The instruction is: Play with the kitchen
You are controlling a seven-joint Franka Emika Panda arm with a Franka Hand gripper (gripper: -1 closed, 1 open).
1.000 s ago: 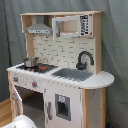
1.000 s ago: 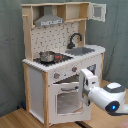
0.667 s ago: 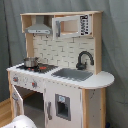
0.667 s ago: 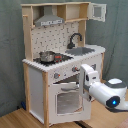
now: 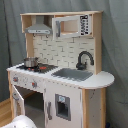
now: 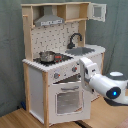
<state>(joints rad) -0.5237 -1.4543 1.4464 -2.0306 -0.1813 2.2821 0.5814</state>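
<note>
In the second exterior view the arm (image 6: pixel 111 89) has swung in toward the front of the kitchen (image 6: pixel 60 60) from the second exterior view's right, its wrist now closer to the knob panel than it was a second ago, when it hung lower and farther out. The fingers (image 6: pixel 83 64) are open; they lie against the cabinet face, with nothing visibly in them. Just beside them are the red knobs (image 6: pixel 56 75), and directly below them the oven door (image 6: pixel 67 100), which looks partly open in this view. In the first exterior view only a white part of the arm shows at the bottom edge. Above and beyond the fingers sits the small pot (image 6: pixel 46 56) on the hob, then farther back the grey sink (image 6: pixel 84 50) and black faucet (image 6: pixel 74 39), and highest up the range hood (image 6: pixel 49 20) and the upper cabinet (image 6: pixel 97 11) with its door open. The approach suggests a knob or the oven handle is the likely next contact.
</note>
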